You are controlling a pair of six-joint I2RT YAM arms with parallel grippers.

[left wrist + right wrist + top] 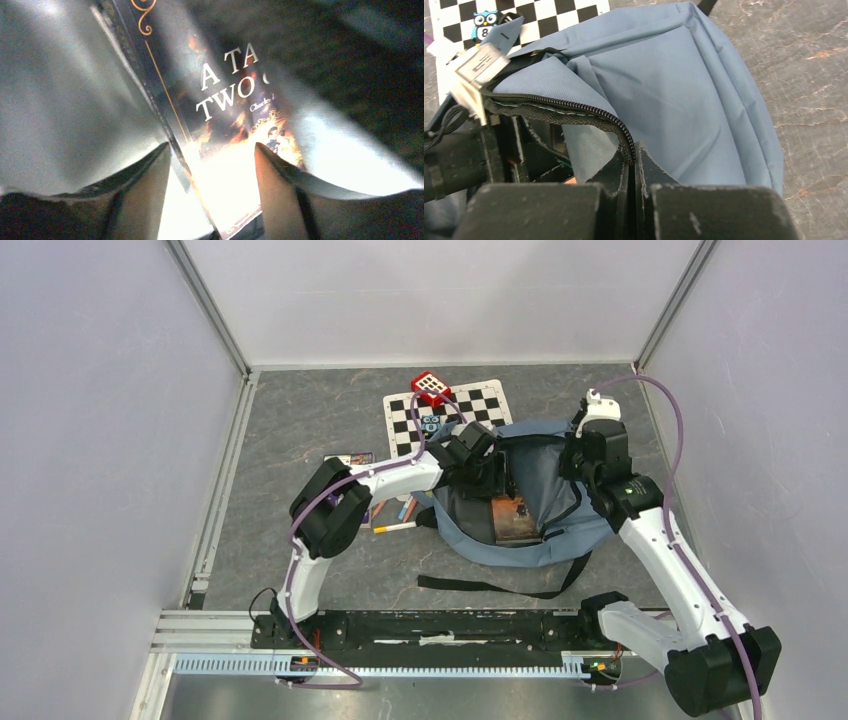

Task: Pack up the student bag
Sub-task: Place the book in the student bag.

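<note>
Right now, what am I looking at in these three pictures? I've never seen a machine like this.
Two robot arms are bolted to a table. One picture looks down from above; the other two come from wrist cameras. A blue-grey student bag lies open between the arms, with a chequered mat, a red toy and pens nearby. The right pincer is shut on the bag's zipper edge. The left pincer, inside the bag, stands open over a book.

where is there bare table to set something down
Widest bare table is far left, between the wall rail and the checkerboard. A strip lies between the student bag strap and the base rail. Crowded: pens and a card beside the left arm, both arms at the bag mouth.
</note>
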